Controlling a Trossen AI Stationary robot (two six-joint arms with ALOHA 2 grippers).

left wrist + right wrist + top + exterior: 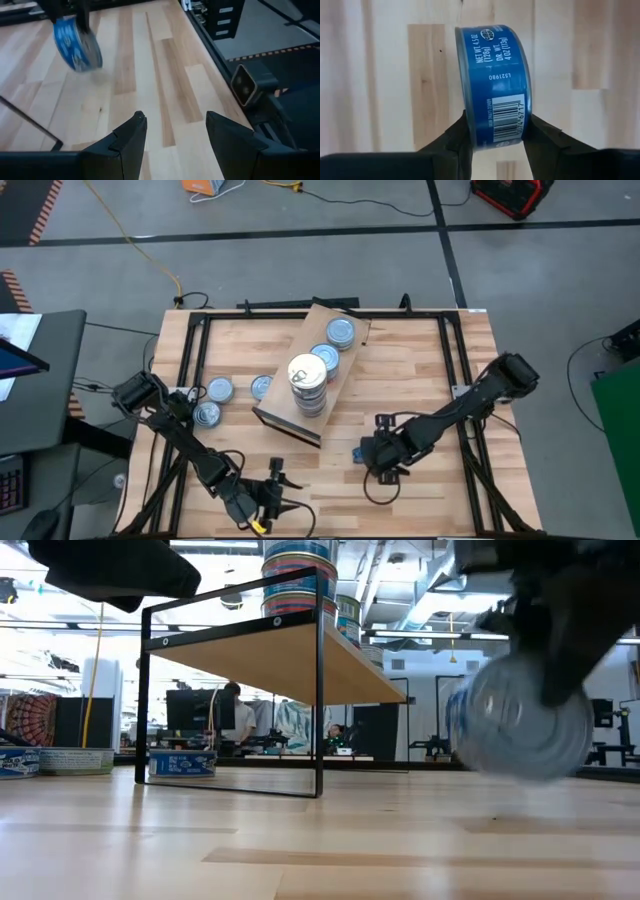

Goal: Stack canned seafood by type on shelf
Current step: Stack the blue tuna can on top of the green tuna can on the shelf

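The shelf [340, 385] is a light-wood board on a black frame, slanting across the table's middle. On it stand a tall stack of cans [307, 383] and two blue-grey-topped cans [341, 333] behind the stack. Right of the shelf, my right gripper [372, 452] is shut on a blue can [492, 85], which also shows in the low view [520, 720]. My left gripper [175, 116] hovers open and empty near the table's front edge, left of centre [265, 500]. My right gripper pinches the blue can between its two fingers [455, 142], one on each flat face, at the part of the rim [497, 132] nearest the gripper. The fingers come from above, slanting down. The can stands on edge below them, lifted clear of the table.
Three loose cans [220, 390] lie on the table left of the shelf, partly beneath it in the low view [180, 762]. Black frame rails [455, 370] run along the table's sides. A small camera block [245, 85] sits at the table's edge. Bare wood lies between the arms.
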